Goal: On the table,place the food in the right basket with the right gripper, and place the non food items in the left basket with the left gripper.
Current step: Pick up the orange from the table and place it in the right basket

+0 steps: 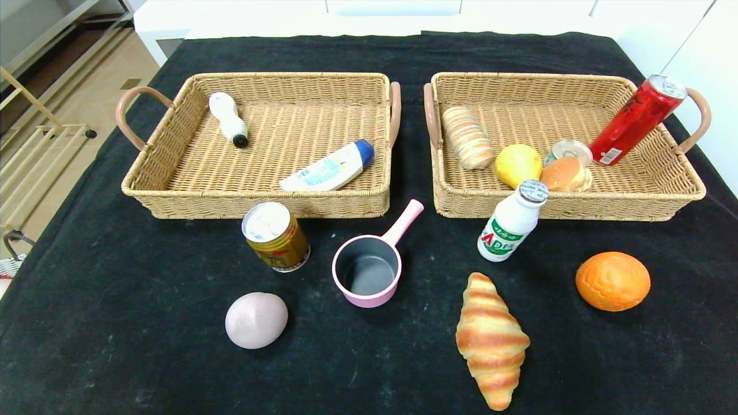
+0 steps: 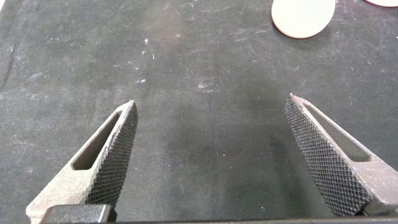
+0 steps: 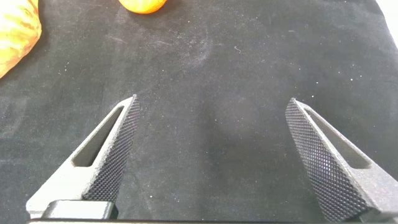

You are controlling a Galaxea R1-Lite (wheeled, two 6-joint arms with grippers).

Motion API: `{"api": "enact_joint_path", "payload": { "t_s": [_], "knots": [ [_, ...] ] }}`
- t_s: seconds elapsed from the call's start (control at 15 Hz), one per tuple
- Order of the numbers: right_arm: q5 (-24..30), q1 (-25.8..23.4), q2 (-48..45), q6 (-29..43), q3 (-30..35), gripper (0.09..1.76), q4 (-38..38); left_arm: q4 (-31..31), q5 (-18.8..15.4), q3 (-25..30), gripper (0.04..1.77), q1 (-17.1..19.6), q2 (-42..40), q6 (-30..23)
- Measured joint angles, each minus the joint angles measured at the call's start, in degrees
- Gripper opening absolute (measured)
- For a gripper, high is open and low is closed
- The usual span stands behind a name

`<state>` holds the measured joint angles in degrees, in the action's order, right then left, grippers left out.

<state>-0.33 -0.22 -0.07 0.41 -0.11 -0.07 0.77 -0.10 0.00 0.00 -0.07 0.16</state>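
Two wicker baskets stand at the back. The left basket (image 1: 173, 196) holds a white brush (image 1: 228, 119) and a white tube with a blue cap (image 1: 327, 168). The right basket (image 1: 651, 204) holds a striped bread roll (image 1: 467, 137), a lemon (image 1: 517, 165), a bun (image 1: 565, 174), a small tin (image 1: 569, 150) and a red can (image 1: 637, 120). In front lie a gold can (image 1: 275, 236), a pink pot (image 1: 369, 271), a pale egg (image 1: 256, 320), a white milk bottle (image 1: 512, 222), a croissant (image 1: 490, 340) and an orange (image 1: 612, 280). Neither arm shows in the head view. My left gripper (image 2: 211, 112) and right gripper (image 3: 211, 109) are open over bare cloth.
A black cloth (image 1: 369, 374) covers the table. The egg (image 2: 303, 17) shows beyond the left gripper. The orange (image 3: 142, 5) and the croissant's edge (image 3: 15, 34) show beyond the right gripper. Floor and a shelf lie off the table's left side.
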Motion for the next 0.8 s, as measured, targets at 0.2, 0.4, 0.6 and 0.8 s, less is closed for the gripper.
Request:
{"api": "enact_joint_path", "payload": {
  "t_s": [0.2, 0.4, 0.6, 0.8],
  "knots": [
    [0.09, 0.04, 0.00, -0.04, 0.01, 1.71, -0.22, 0.00, 0.02, 0.00, 1.72, 0.00, 0.00, 0.00],
    [0.02, 0.04, 0.00, 0.05, 0.00, 1.71, 0.05, 0.05, 0.00, 0.00, 1.72, 0.00, 0.00, 0.06],
    [-0.60, 0.00, 0.12, 1.23, -0.63, 1.71, 1.22, 0.20, -0.12, -2.04, 1.72, 0.00, 0.07, -1.06],
    [0.77, 0.24, 4.17, 3.30, -7.44, 1.71, 2.11, 0.16, -3.75, -8.86, 1.72, 0.00, 3.05, -2.30]
  ]
}}
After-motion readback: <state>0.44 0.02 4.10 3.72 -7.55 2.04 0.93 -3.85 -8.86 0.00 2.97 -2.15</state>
